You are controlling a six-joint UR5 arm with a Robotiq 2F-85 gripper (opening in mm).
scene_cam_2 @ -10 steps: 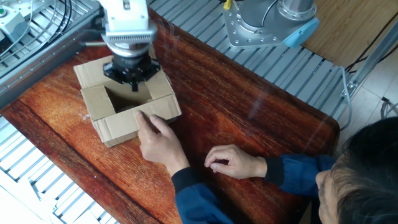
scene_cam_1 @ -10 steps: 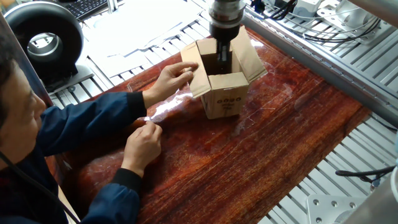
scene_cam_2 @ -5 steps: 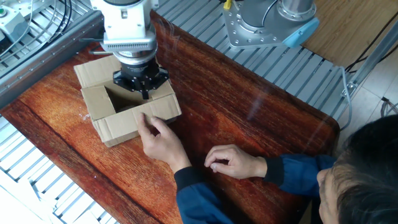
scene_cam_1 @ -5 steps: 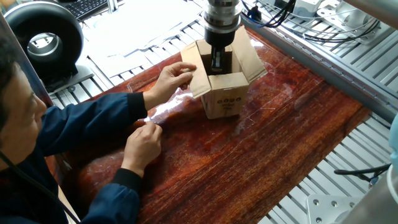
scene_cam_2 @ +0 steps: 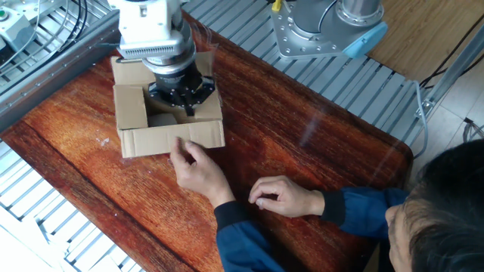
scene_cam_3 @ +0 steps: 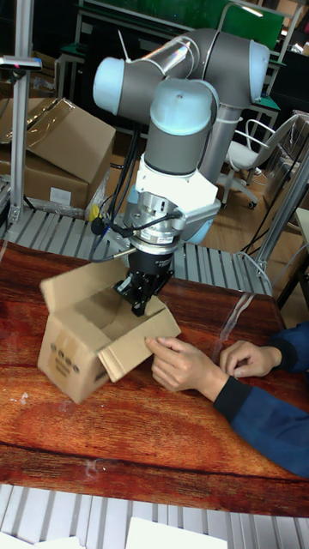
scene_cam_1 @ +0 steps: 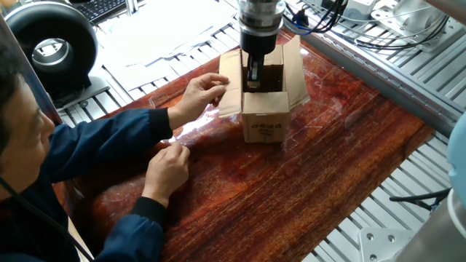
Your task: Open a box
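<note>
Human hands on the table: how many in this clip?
2. One hand touches the box flap nearest the person; the other hand rests apart on the wooden table, closer to the person.

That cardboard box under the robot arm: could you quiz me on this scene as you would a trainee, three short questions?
1. True or false: the flaps of the box are folded shut.
2. Where are the tips of the pincer? A) beside the box on the table B) just inside the open top of the box C) high above the person's head
3. Fill in: the person's hand rests against one ____ of the box.

Key: 1. False, the long flaps stand open. 2. B. 3. flap, the one on the side facing the person.
</note>
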